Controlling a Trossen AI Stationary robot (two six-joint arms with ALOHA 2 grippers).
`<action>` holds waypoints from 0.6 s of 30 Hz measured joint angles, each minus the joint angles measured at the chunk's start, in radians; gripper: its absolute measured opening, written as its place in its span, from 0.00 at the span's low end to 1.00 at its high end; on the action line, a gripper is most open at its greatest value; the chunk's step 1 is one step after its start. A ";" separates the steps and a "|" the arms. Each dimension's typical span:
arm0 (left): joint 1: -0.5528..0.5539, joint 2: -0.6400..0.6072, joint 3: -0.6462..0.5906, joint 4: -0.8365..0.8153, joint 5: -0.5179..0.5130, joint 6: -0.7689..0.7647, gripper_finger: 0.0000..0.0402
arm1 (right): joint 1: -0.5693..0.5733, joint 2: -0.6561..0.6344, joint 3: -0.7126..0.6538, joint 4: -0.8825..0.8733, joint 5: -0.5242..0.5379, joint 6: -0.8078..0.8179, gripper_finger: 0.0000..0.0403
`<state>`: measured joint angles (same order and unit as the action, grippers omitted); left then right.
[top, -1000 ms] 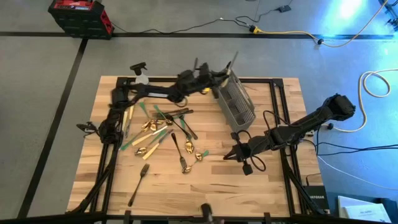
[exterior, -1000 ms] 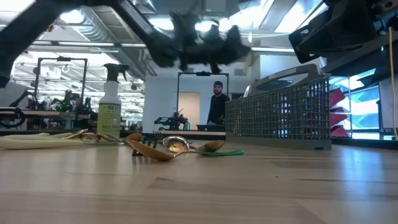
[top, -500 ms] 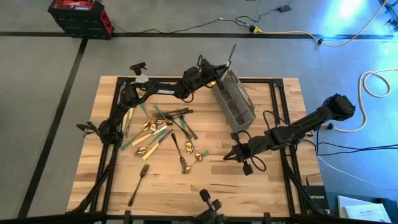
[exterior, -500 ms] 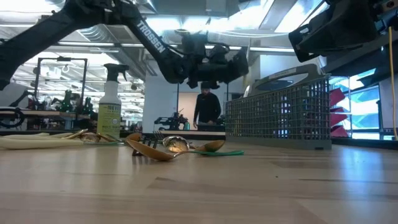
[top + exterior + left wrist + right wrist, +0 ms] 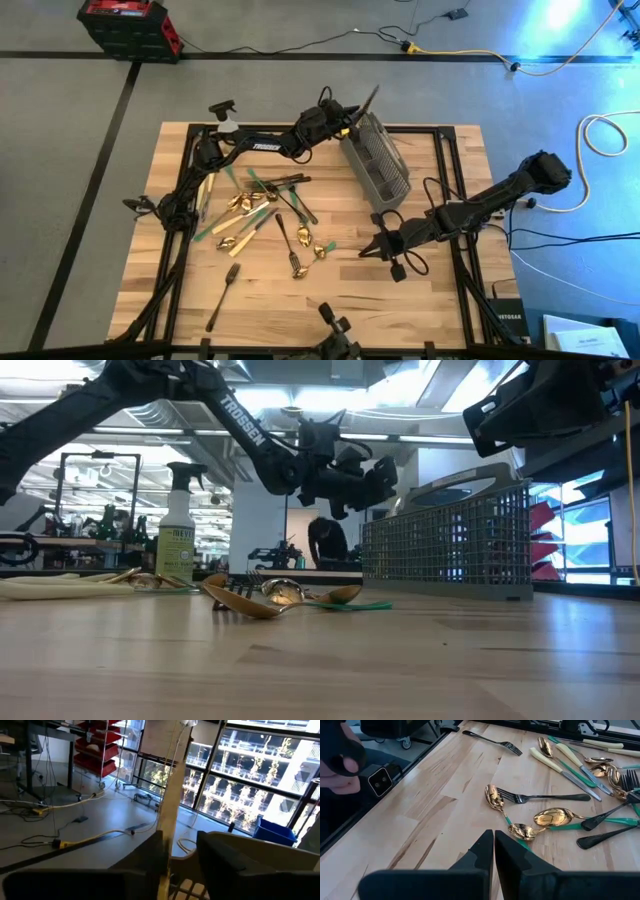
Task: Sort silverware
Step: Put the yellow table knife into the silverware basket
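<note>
My left gripper (image 5: 345, 112) reaches level over the far end of the grey mesh caddy (image 5: 378, 160), its fingers open (image 5: 180, 840). A slim cream-handled piece of silverware (image 5: 170, 795) stands between them; it also shows as a thin rod (image 5: 371, 97). Its lower end sits down in the caddy (image 5: 250, 850). The rest of the silverware (image 5: 265, 215), gold, green-handled and dark, lies in a loose heap left of the table's middle. My right gripper (image 5: 385, 248) is shut and hangs above bare wood (image 5: 493, 845), touching nothing. My left gripper's fingers come level from the table's left and stand on either side of the cream handle (image 5: 167, 822). The handle lies against the inner face of one finger (image 5: 154, 862); a gap shows between it and the other finger (image 5: 220, 860). The piece stands almost upright.
A spray bottle (image 5: 225, 118) stands at the far left corner. A lone dark fork (image 5: 223, 295) lies near the front edge. Bare wood stretches along the front right. A person (image 5: 325, 540) is in the room beyond the table.
My left gripper has gone toward the far end of the caddy and sunk a little, tipping toward level. The cream-handled piece has come down with it and now stands lower over the caddy. The right arm has kept still.
</note>
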<state>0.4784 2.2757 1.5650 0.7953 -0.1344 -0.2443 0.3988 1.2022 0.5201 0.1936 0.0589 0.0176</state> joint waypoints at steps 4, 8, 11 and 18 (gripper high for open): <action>-0.003 0.000 0.000 0.000 0.008 -0.003 0.40 | 0.000 0.000 0.000 -0.001 0.000 0.000 0.00; -0.003 0.000 0.000 0.003 0.028 -0.003 0.48 | 0.000 0.000 0.000 -0.002 0.000 0.000 0.00; -0.003 -0.005 0.000 0.026 0.087 -0.007 0.52 | 0.000 0.000 0.000 -0.003 0.000 0.000 0.00; -0.003 -0.119 -0.021 0.064 0.438 -0.067 0.53 | 0.000 0.000 -0.013 -0.005 0.000 0.024 0.00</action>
<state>0.4755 2.1564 1.5439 0.8593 0.3040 -0.3111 0.3992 1.2022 0.5076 0.1883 0.0589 0.0412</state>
